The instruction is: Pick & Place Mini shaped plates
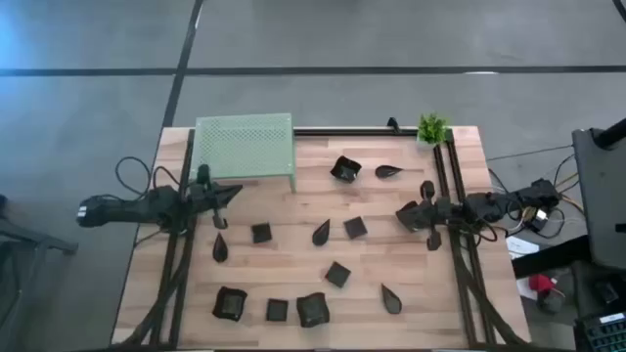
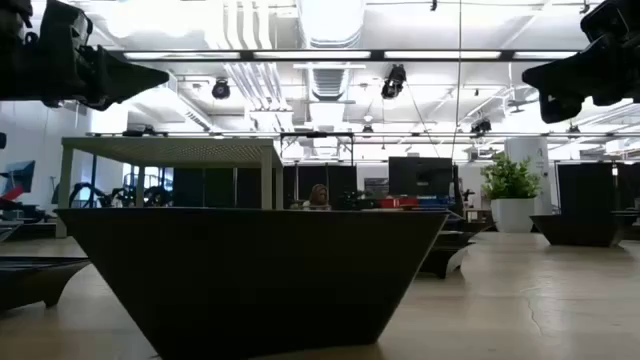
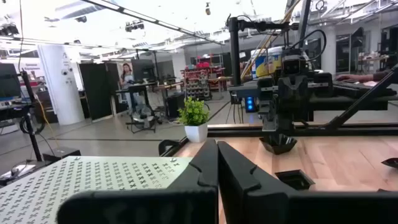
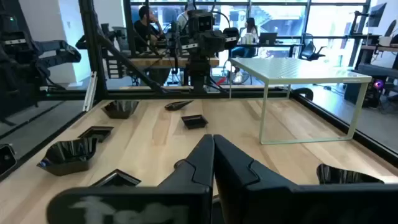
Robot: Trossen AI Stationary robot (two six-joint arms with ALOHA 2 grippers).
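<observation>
Several mini shaped plates lie scattered flat on the wooden table point(image 1: 293, 200), some square point(image 1: 261, 233), some leaf-shaped point(image 1: 321, 232). One plate point(image 2: 250, 270) fills the foreground of the low view. The green stand point(image 1: 245, 147) rests on its legs at the far left. My left gripper point(image 1: 233, 194) hovers shut by the stand's near edge, pointing right, with nothing in it. My right gripper point(image 1: 401, 213) hovers shut at the right side, pointing left, also holding nothing. Both hang well above the table in the low view, left gripper point(image 2: 150, 75) and right gripper point(image 2: 535, 80).
A small green potted plant point(image 1: 432, 128) stands at the far right corner. Dark rails point(image 1: 460, 254) run along both table sides. Several plates lie on the wood between the two grippers, around point(image 1: 293, 200). People sit in the room beyond the table.
</observation>
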